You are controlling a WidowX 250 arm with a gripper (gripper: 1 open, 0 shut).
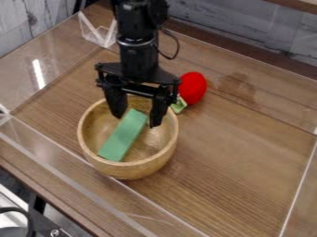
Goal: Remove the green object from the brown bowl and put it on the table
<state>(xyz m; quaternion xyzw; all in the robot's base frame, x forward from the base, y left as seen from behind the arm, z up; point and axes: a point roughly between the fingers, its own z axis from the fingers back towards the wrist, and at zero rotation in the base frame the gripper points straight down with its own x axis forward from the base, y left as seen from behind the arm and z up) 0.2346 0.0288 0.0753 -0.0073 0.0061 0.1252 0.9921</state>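
Gripper [135, 105] wide open, empty, fingers straddling the green block's [122, 135] upper end. Block lies slanted inside the wooden bowl [95, 155]. Looks rigid, light, smooth; pinch across narrow width.

Open hand [135, 105] over bowl [102, 157] — green block [121, 137] inside.

I count one brown bowl [129, 139], one green object [122, 135], one red toy fruit [192, 87], and my one tool [133, 104].
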